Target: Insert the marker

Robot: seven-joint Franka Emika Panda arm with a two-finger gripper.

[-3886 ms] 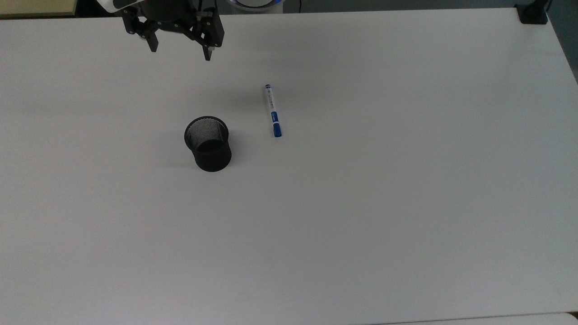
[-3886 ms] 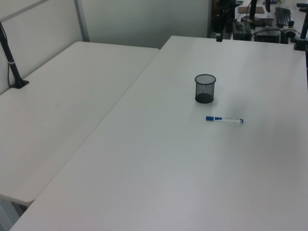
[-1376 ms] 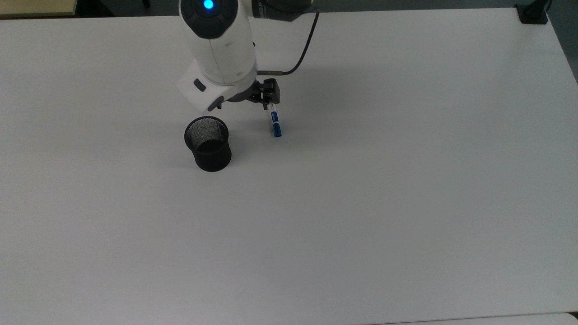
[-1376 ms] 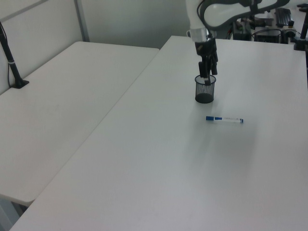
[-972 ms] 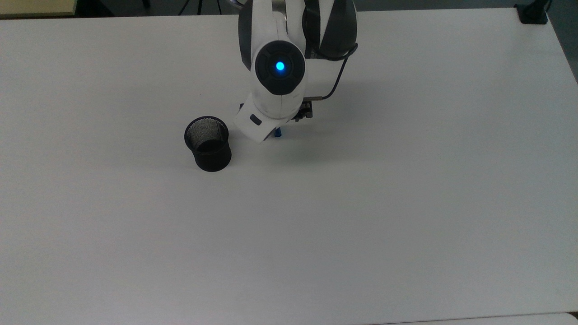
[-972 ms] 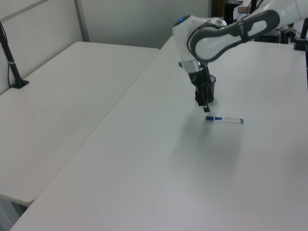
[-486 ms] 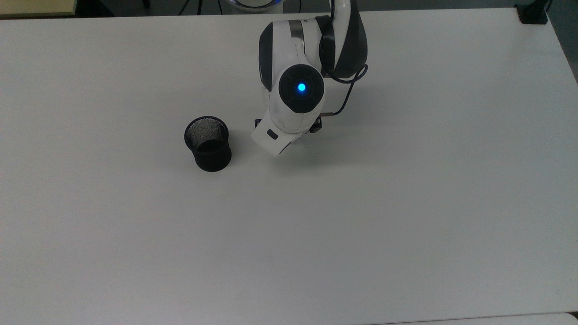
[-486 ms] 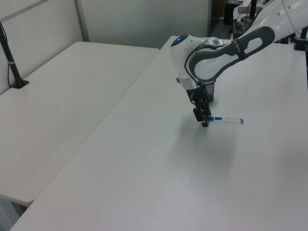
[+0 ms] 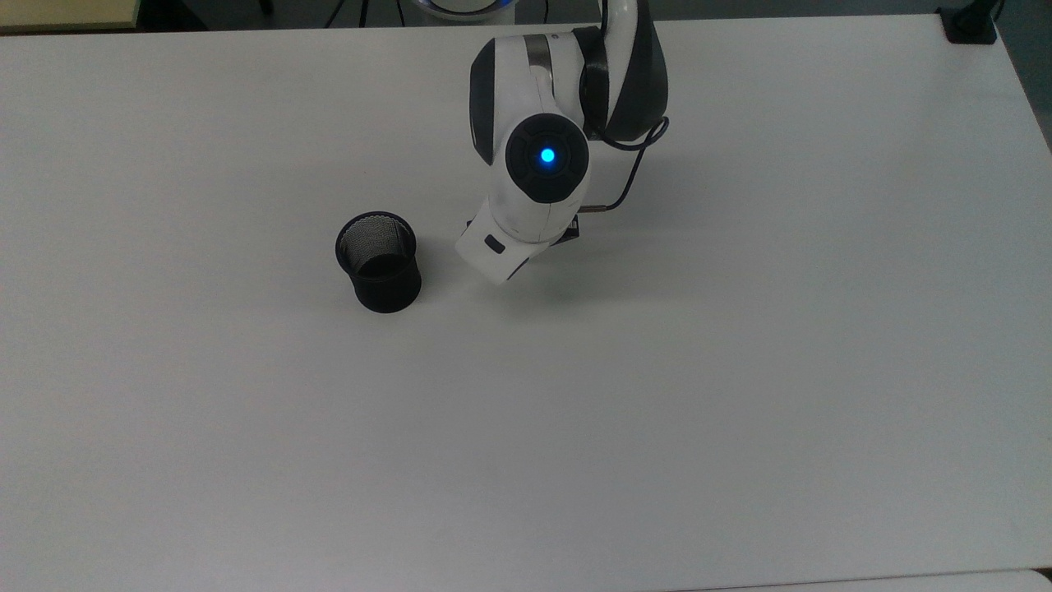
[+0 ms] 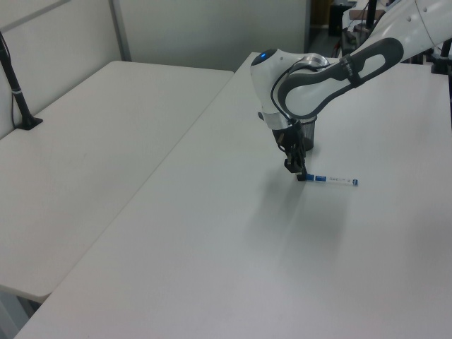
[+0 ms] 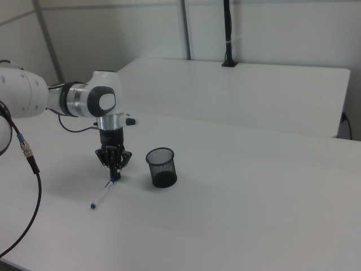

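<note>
Marker (image 11: 103, 193) flat on the white table (image 9: 740, 370), just beside the black mesh cup (image 11: 161, 167). Gripper (image 11: 113, 176) down at its capped end, fingers look pinched on it. Best lifted slowly, kept level, then tipped upright over the cup.

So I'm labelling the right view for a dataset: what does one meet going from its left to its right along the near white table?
Slim white marker with blue ends lying flat → black two-finger gripper down at the marker's far end → black mesh cup standing upright, apart from both.
</note>
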